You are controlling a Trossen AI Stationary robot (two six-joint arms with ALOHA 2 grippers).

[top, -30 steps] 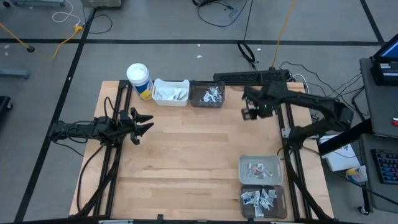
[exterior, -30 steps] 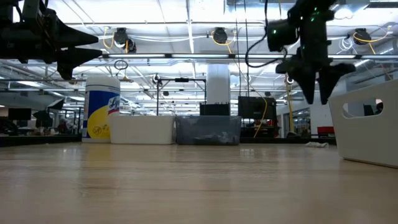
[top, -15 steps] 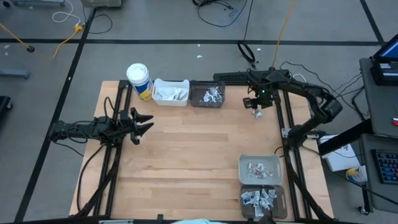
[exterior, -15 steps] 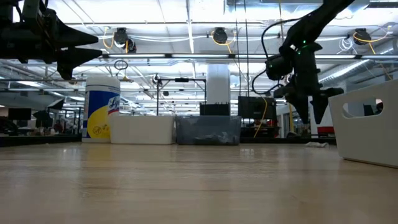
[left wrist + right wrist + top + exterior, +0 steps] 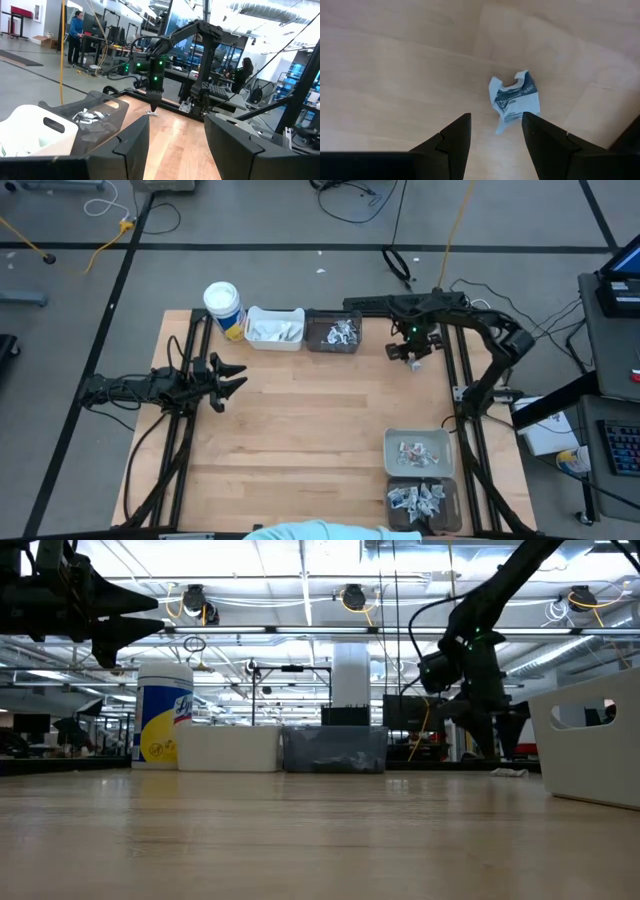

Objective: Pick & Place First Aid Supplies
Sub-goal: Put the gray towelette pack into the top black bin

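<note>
One crumpled white packet with dark blue print [image 5: 514,102] lies on the wood near the table's far right edge. It also shows as a white speck [image 5: 414,363] in the high view. My right gripper [image 5: 496,120] is open and points down just over it, fingers on either side of its near end, touching nothing. In the left wrist view the right gripper [image 5: 152,106] stands just above the packet [image 5: 151,113]. My left gripper [image 5: 232,378] hovers open over the table's left side. More packets fill the bins.
A white bin [image 5: 273,328] and a dark bin [image 5: 333,332] sit at the far edge, beside a white canister with a yellow band [image 5: 224,308]. A grey bin [image 5: 418,452] and a dark bin [image 5: 422,502] stand near right. A teal sleeve [image 5: 320,530] shows at the near edge.
My right gripper has come down from well above the table to just over the packet, shifting slightly toward the far edge while its arm folded back along the far side. A teal sleeve has come in at the near edge.
</note>
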